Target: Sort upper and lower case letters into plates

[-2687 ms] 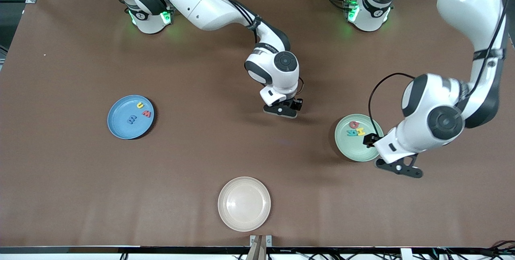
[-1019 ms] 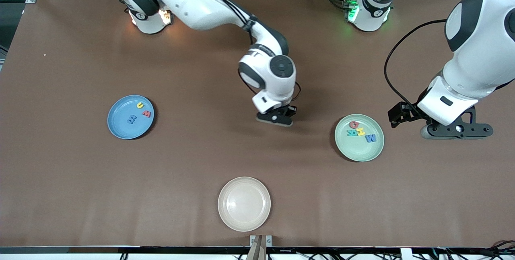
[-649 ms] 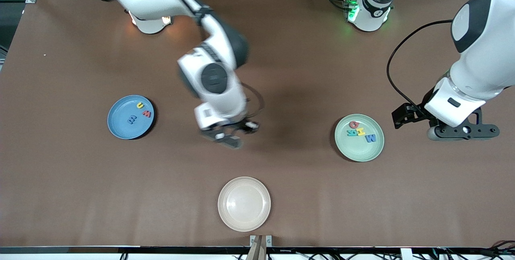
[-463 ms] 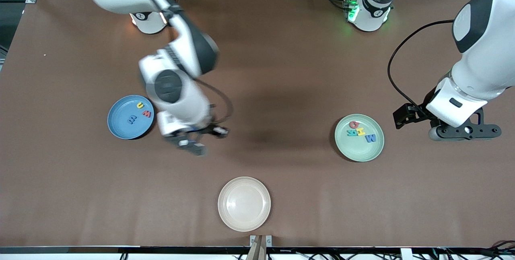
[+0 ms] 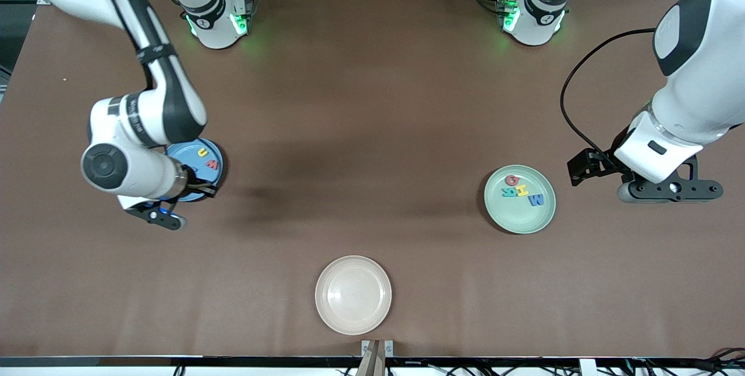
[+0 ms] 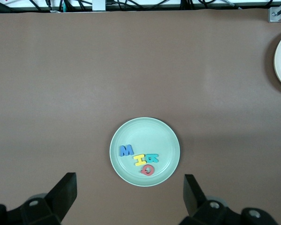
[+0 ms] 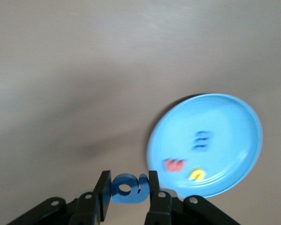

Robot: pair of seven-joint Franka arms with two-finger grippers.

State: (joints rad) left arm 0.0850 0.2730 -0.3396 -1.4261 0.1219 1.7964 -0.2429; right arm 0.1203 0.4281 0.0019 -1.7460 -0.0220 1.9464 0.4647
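Right gripper (image 7: pixel 127 190) fingers pinching blue letter (image 7: pixel 128 188) over blue plate's (image 5: pixel 210 175) rim, left gripper (image 6: pixel 126 199) fingers spread beside mint plate (image 5: pixel 520 219).

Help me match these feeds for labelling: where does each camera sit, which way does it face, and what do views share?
Front view: high across the table, facing both bases; right gripper, left gripper.
Left wrist view: looks down on the round mint green plate between open fingers.
Right wrist view: looks at the round sky blue plate, fingers holding a small blue foam letter.
Shared: front view also shows both plates.
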